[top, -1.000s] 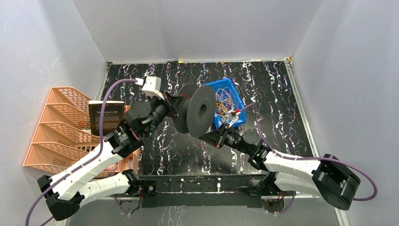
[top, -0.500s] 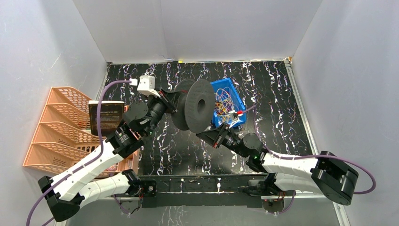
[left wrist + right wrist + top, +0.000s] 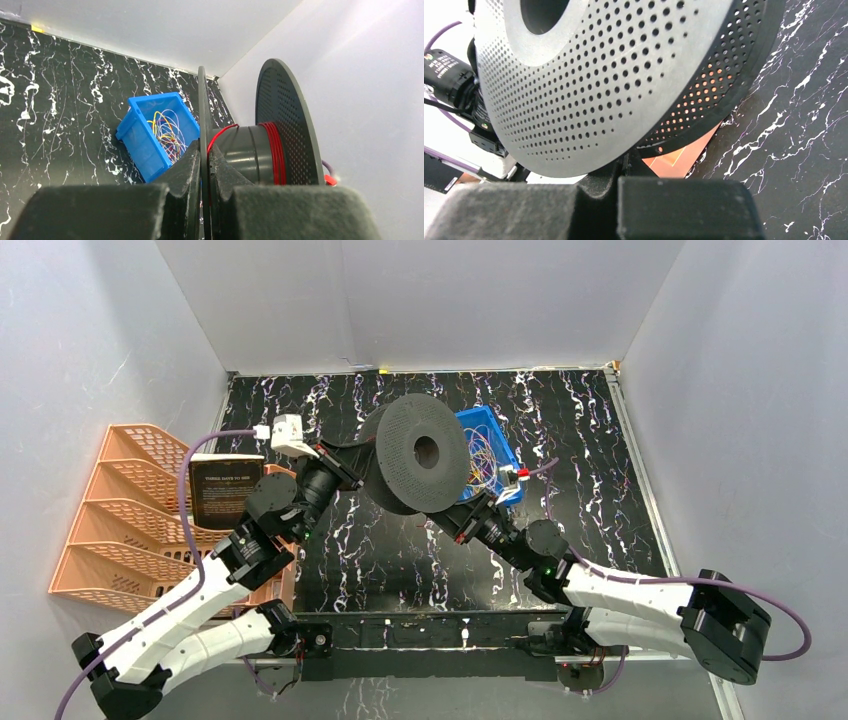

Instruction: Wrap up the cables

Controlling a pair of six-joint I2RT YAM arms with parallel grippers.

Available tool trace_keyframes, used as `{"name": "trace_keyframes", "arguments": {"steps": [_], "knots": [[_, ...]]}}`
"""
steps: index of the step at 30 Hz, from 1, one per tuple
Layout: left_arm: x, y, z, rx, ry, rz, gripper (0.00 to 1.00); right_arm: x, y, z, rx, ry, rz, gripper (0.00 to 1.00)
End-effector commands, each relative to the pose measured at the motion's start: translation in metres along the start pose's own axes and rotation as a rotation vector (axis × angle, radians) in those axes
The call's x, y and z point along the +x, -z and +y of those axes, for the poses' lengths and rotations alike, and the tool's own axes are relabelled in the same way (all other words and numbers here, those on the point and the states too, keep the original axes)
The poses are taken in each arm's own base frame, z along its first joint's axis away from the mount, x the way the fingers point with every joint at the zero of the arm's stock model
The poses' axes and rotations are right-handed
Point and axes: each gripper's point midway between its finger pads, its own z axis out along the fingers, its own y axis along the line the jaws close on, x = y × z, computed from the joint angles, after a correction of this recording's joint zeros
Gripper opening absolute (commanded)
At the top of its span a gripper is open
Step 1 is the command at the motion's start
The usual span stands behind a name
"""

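Observation:
A dark grey perforated spool (image 3: pixel 420 455) hangs above the table, its flat face turned up toward the top camera. My left gripper (image 3: pixel 205 156) is shut on the thin edge of one spool flange (image 3: pixel 201 110); in the top view that gripper (image 3: pixel 352 460) sits at the spool's left. A red cable (image 3: pixel 276 150) is wound in a few turns round the hub, and one red strand runs down beside the pinched flange. More cables (image 3: pixel 480 455) lie tangled in the blue bin (image 3: pixel 497 427). My right gripper (image 3: pixel 624 167) is shut just under the spool's lower rim; nothing shows between its fingers.
An orange stack of mesh trays (image 3: pixel 120 510) with a dark book (image 3: pixel 225 490) on it stands at the left table edge. White walls close in the black marbled table (image 3: pixel 580 440) at the back and on both sides. The blue bin (image 3: pixel 137 135) sits to the right of the spool.
The left arm has turned the spool so its flat face tips up toward the camera, and its wrist has swung left. The right gripper has crept up under the spool.

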Motion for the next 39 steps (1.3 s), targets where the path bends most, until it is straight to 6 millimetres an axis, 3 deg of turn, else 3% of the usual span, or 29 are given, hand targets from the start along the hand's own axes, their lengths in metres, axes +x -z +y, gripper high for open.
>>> {"name": "trace_keyframes", "arguments": {"steps": [1,7,15,20,30,39], "knots": [[0.073,0.017,-0.003,0.11,-0.026,0.276,0.0,-0.064,-0.009,0.086,-0.248,-0.003,-0.201,0.0],[0.11,0.024,0.012,0.124,-0.063,0.375,0.0,-0.074,-0.005,0.103,-0.295,-0.029,-0.217,0.0],[0.141,0.027,0.007,0.212,-0.016,0.447,0.0,-0.084,-0.009,0.113,-0.312,-0.07,-0.247,0.0],[0.159,0.032,0.011,0.224,0.003,0.488,0.0,-0.092,-0.015,0.104,-0.259,-0.086,-0.289,0.0],[0.196,0.05,0.029,0.18,0.024,0.583,0.0,-0.09,-0.03,0.064,-0.118,-0.187,-0.342,0.0],[0.194,0.052,0.035,0.145,0.058,0.565,0.0,-0.083,-0.034,0.051,-0.081,-0.203,-0.327,0.0]]}}
